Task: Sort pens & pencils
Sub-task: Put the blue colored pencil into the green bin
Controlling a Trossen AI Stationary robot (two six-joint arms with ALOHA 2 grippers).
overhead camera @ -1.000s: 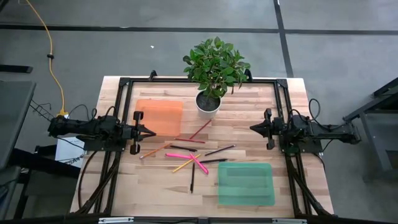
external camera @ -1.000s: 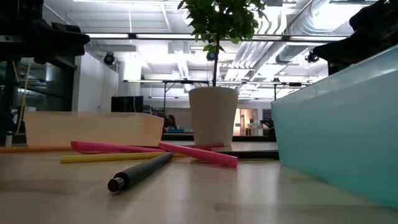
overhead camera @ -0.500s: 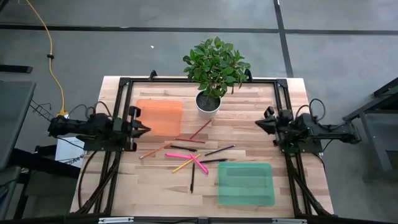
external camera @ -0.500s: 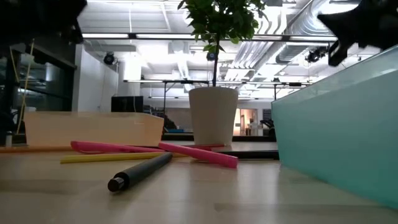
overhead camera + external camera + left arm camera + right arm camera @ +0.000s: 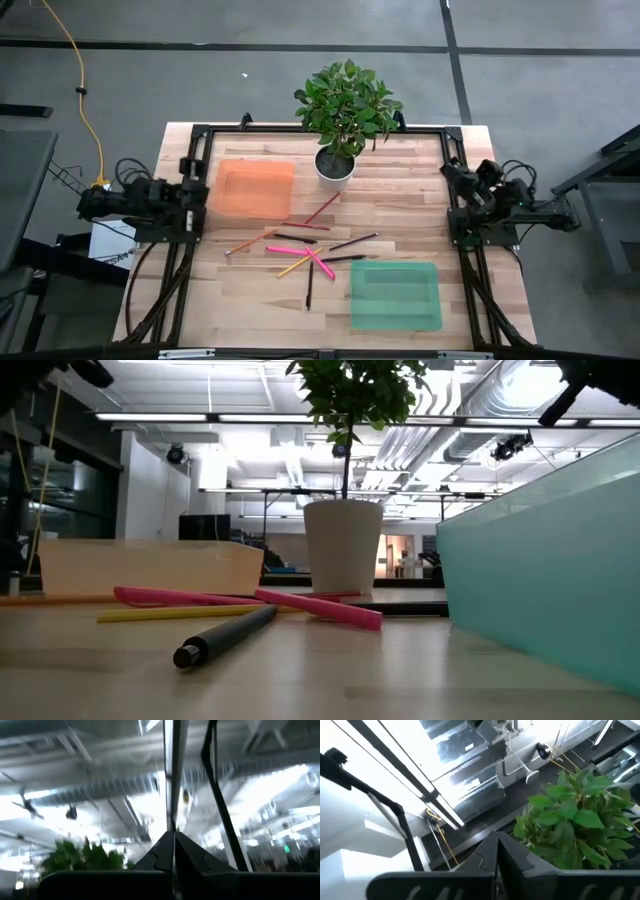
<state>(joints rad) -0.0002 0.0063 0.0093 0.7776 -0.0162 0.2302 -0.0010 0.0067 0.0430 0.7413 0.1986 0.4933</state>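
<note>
High view: pens [image 5: 289, 250] and pencils [image 5: 250, 241] lie scattered mid-table, between an orange tray [image 5: 256, 188] at far left and a green tray [image 5: 395, 295] at near right. A potted plant [image 5: 345, 112] stands at the far edge. The left gripper [image 5: 192, 192] sits at the left edge, the right gripper [image 5: 452, 178] at the right edge, both pinched closed and empty. These slim sticks look light, stiff and apt to roll; grasping mid-length, across the shaft, seems safest.
</note>
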